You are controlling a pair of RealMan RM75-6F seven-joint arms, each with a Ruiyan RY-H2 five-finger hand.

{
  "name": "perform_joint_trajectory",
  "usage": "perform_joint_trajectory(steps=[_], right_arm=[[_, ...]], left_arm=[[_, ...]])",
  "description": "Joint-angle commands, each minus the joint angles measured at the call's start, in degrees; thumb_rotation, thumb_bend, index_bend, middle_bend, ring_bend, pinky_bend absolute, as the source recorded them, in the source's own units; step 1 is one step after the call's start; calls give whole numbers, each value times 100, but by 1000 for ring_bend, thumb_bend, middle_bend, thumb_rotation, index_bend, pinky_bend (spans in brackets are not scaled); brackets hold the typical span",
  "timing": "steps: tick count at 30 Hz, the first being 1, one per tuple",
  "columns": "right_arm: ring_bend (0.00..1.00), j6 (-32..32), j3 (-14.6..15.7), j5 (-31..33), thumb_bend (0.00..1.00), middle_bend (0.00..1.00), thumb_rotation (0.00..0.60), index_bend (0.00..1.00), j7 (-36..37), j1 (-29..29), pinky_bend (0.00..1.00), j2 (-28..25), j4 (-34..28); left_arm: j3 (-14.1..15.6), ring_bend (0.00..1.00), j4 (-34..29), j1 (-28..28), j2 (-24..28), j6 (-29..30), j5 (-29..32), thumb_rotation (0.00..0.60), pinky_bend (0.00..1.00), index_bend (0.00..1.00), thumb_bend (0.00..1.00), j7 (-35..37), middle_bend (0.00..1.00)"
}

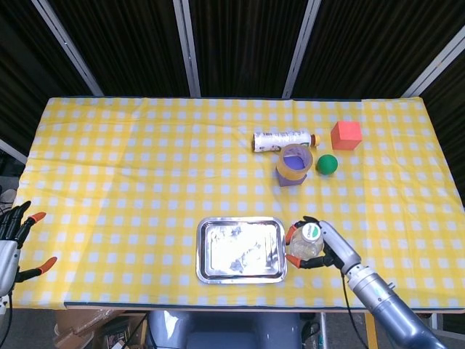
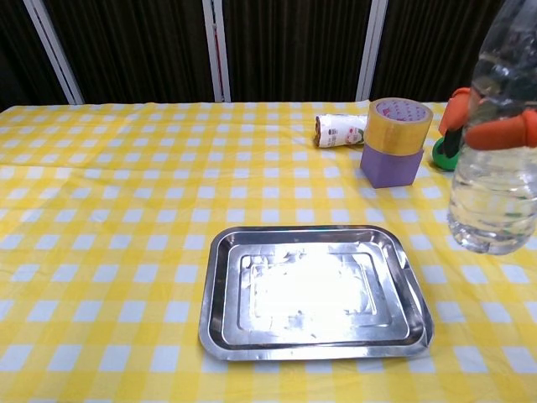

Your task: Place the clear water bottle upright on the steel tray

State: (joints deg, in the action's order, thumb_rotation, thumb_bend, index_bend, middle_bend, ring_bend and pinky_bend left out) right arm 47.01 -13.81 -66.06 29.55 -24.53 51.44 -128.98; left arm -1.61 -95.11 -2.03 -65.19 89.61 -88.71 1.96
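The clear plastic water bottle (image 1: 304, 242) is clamped upright in the right robot hand (image 1: 320, 247), at three o'clock of the rectangular steel tray (image 1: 240, 249). If lowered here, the rim could be struck and the bottle toppled.

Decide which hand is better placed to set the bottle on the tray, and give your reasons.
The right hand: it already holds the clear water bottle upright beside the steel tray. The left hand hangs empty off the table's far left edge.
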Motion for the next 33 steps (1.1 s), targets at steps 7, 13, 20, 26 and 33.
perform_joint_trajectory(steps=[7,13,20,26,33], right_arm=[[251,745,324,-1225,585,644,600,741,88,298,0,973,18],[252,739,425,-1321,586,645,600,741,111,226,0,1184,-41],[254,900,328,-1007,586,645,600,740,407,335,0,736,379],[254,955,262,-1083,586,646,600,741,1429,573,0,9,1215],[254,838,435,-1573,586,646,600,744,2563,677,0,-178,2018]], left_arm=[[3,0,19,-20,-26,-51,14,600,0,179,177,-57,5],[-4,0,60,-25,-55,-68,43,600,0,179,178,-123,5],[-16,0,82,-39,-68,-110,89,600,0,179,177,-129,5],[-8,0,61,-43,-110,-128,100,600,0,179,178,-242,5],[8,0,13,-66,-162,-181,105,600,0,179,177,-409,5]])
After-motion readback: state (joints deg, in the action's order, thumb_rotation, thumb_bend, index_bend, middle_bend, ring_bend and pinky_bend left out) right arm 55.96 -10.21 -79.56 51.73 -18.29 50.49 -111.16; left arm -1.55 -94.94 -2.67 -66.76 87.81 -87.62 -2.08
